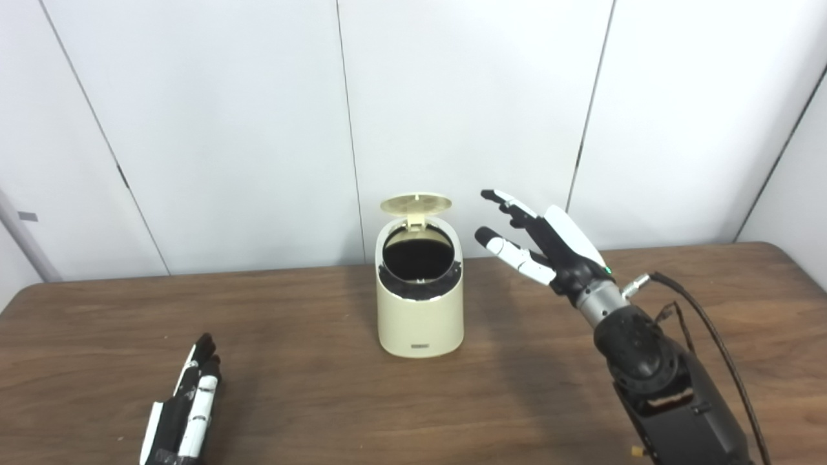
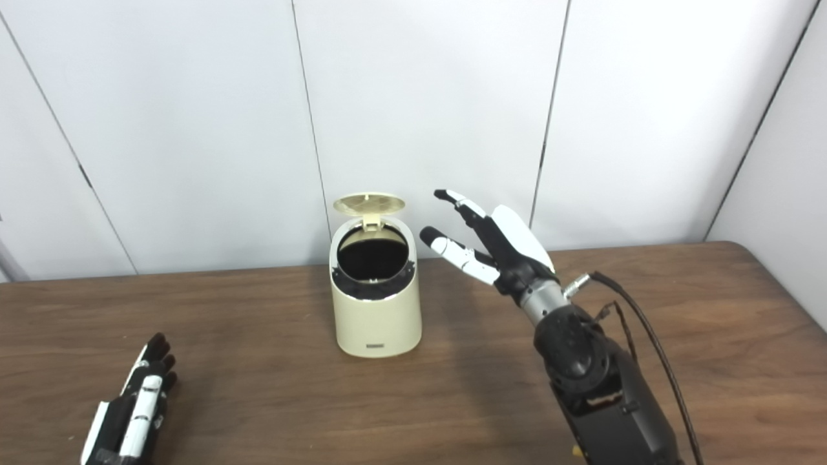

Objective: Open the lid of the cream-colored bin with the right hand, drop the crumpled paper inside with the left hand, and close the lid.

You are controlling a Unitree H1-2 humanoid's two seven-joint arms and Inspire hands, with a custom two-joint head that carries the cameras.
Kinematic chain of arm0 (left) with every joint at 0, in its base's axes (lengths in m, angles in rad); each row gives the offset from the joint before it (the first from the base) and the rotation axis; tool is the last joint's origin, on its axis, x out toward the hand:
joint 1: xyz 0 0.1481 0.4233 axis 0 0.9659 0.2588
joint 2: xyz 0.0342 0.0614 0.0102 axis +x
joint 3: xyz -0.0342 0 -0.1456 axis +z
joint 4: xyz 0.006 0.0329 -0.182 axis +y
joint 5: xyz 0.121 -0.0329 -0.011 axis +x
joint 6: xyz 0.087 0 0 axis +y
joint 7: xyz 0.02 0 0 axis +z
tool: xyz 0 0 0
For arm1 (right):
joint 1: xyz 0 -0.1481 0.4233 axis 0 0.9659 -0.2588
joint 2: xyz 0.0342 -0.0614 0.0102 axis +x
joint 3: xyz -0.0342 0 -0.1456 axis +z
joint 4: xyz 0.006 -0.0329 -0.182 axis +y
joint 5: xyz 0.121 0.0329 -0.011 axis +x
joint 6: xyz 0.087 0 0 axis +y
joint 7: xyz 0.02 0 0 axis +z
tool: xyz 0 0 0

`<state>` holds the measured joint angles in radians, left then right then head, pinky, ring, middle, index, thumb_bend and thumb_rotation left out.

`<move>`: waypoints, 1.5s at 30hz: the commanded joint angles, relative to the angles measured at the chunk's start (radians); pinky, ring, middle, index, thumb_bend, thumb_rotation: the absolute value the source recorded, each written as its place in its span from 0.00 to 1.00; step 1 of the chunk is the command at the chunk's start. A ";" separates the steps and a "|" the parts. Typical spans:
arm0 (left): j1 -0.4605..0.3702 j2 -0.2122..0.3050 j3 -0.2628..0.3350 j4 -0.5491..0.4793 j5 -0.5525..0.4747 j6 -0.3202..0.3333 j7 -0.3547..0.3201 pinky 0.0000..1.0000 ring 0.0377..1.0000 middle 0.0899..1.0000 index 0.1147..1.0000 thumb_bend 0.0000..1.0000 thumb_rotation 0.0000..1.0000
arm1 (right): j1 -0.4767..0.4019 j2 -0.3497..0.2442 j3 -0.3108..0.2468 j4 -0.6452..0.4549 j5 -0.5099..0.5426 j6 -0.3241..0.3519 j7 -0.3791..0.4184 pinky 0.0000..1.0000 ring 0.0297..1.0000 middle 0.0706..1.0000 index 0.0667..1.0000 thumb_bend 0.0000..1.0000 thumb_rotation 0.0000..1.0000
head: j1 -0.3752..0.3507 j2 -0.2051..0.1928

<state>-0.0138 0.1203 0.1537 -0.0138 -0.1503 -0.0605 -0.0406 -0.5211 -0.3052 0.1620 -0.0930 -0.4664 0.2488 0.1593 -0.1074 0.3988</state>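
while the left hand (image 1: 184,407) lies low at the near left corner of the brown wooden surface (image 1: 310,387), it rests palm facing right with its black and white fingers (image 1: 205,387) stretched flat and close side by side, holding nothing. whether it actually touches the wood cannot be told for sure, though it appears to lie on it. no crumpled paper shows anywhere in either view.

coming in from the near right edge, the right arm (image 1: 665,387) is dark and bulky, with a black cable (image 1: 723,349) looping off its wrist toward the right. this arm rises from the near edge and leans toward the middle of the surface.

further in, the right hand (image 1: 543,242) is held up in the air, clear of the wood, with its fingers (image 1: 510,203) spread and pointing up and to the left, thumb (image 1: 510,252) set apart below them. it grips nothing. the fingertips are near the bin's top on its right side, yet a clear gap separates them from it.

toward the middle of the surface, closer to the far edge than the near one, stands the cream-colored bin (image 1: 420,316), upright. its round lid (image 1: 415,203) is swung up on a hinge at the back and stands open, tilted back above the rim. the slanted round mouth (image 1: 418,255) faces forward, and the inside looks dark, so what it holds cannot be made out.

behind the far edge runs a wall of plain white panels (image 1: 226,129) with thin dark seams.
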 commanded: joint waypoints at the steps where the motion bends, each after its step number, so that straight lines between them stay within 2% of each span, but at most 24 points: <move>1: 0.014 -0.009 -0.012 0.030 0.007 -0.025 -0.005 1.00 1.00 1.00 1.00 0.37 0.72 | -0.061 -0.021 0.001 -0.009 -0.013 -0.018 0.007 0.86 0.92 0.93 0.90 0.52 0.97 | -0.001 0.001; 12: 0.017 -0.016 -0.011 0.036 0.009 -0.027 -0.003 1.00 1.00 1.00 1.00 0.36 0.72 | -0.143 -0.033 0.029 0.049 -0.035 -0.066 0.027 0.81 0.90 0.91 0.89 0.52 0.91 | 0.002 0.007; 20: 0.020 -0.017 -0.015 0.038 0.016 -0.027 -0.003 1.00 1.00 1.00 1.00 0.39 0.72 | -0.201 -0.044 0.064 0.061 -0.069 -0.029 0.077 0.85 0.93 0.92 0.90 0.56 0.93 | 0.006 0.010; 29: 0.022 -0.024 -0.012 0.035 0.019 -0.023 0.000 1.00 1.00 1.00 0.99 0.40 0.72 | -0.245 -0.049 0.084 0.086 -0.095 -0.042 0.118 0.86 0.94 0.92 0.90 0.58 0.93 | 0.007 0.010; 40: 0.021 -0.032 -0.009 0.045 0.012 -0.028 0.001 1.00 1.00 1.00 0.99 0.43 0.68 | -0.286 -0.071 0.151 0.075 -0.149 -0.053 0.189 0.86 0.97 0.90 0.88 0.61 0.96 | 0.008 0.018; 45: 0.020 -0.033 -0.009 0.047 0.016 -0.026 0.002 1.00 1.00 1.00 0.99 0.41 0.69 | -0.289 -0.077 0.174 0.042 -0.178 -0.050 0.223 0.86 0.98 0.91 0.88 0.61 0.96 | 0.010 0.021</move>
<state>-0.0130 0.1104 0.1543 -0.0087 -0.1288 -0.0659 -0.0407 -0.7490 -0.3643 0.3382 -0.0084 -0.6305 0.2248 0.3810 -0.0966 0.4172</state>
